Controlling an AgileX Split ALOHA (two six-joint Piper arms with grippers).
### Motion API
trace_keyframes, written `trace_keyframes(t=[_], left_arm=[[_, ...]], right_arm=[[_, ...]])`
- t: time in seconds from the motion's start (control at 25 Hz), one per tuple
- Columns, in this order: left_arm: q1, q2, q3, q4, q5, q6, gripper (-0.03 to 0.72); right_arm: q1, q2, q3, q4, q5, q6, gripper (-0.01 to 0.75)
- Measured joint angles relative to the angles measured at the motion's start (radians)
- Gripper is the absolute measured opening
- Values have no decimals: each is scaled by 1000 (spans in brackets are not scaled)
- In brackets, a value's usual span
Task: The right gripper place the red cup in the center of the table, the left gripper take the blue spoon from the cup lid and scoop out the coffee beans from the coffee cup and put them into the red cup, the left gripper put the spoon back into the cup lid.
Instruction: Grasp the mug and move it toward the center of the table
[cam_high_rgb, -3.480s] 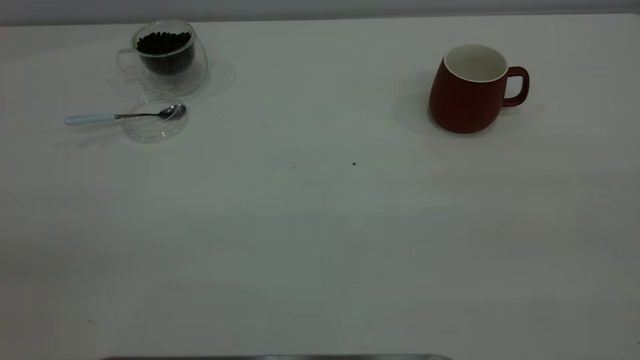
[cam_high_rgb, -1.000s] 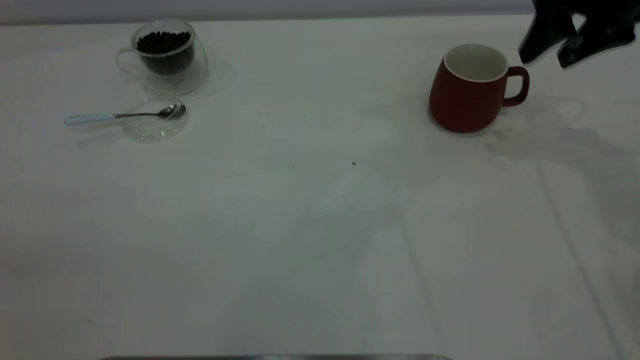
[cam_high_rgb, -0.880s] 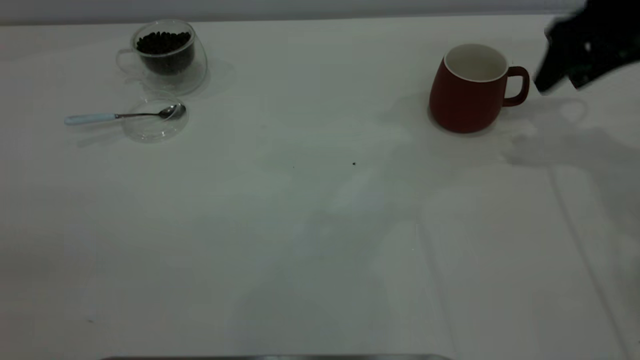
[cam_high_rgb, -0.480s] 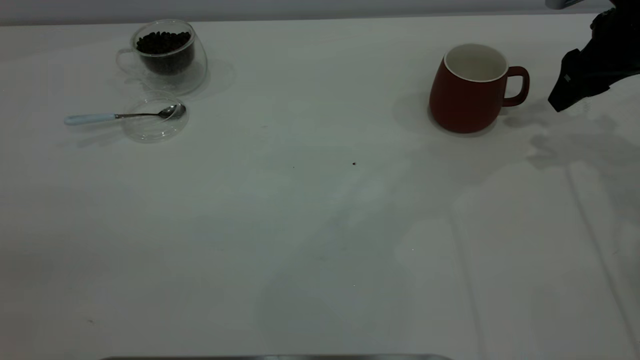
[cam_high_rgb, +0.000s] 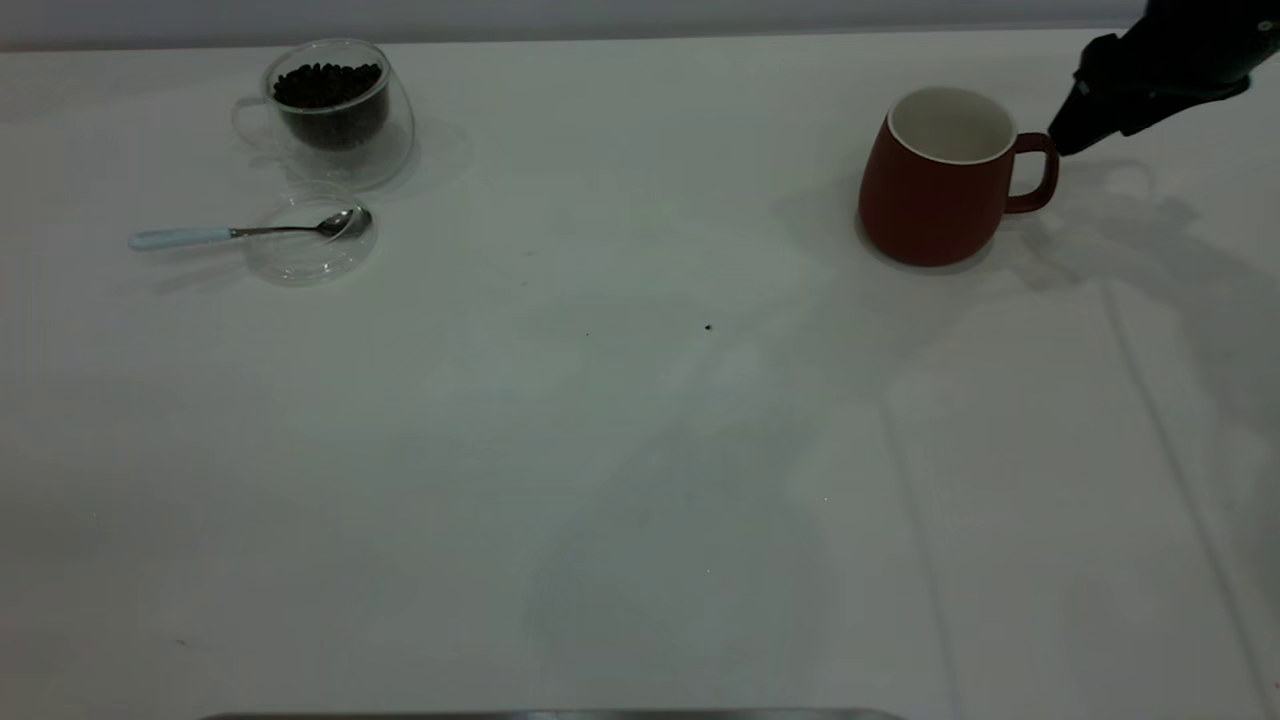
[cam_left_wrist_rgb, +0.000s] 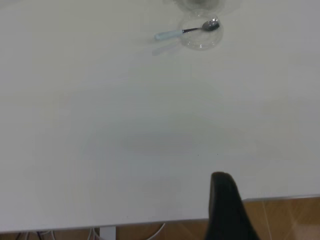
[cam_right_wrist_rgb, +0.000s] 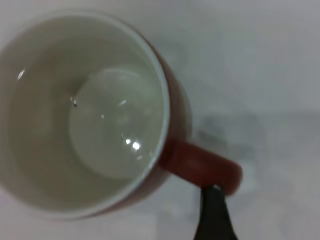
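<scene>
While the red cup (cam_high_rgb: 935, 185) stands upright at the far right of the table (cam_high_rgb: 640, 450), the right gripper (cam_high_rgb: 1068, 135) hovers just beside its handle. Whether its fingers are open is unclear.

right tool (cam_high_rgb: 1062, 140) cut off by frame edge, jaws in view.
</scene>
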Motion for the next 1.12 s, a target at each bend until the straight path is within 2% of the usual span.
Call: trace_keyframes(t=[0.48, 1.12], left_arm=[[0, 0, 0, 0, 0, 0, 501], [0, -1, 0, 0, 0, 2, 501]], right_arm=[[8, 42, -17, 126, 1, -8, 552], [136, 79, -16, 141, 33, -9, 550]])
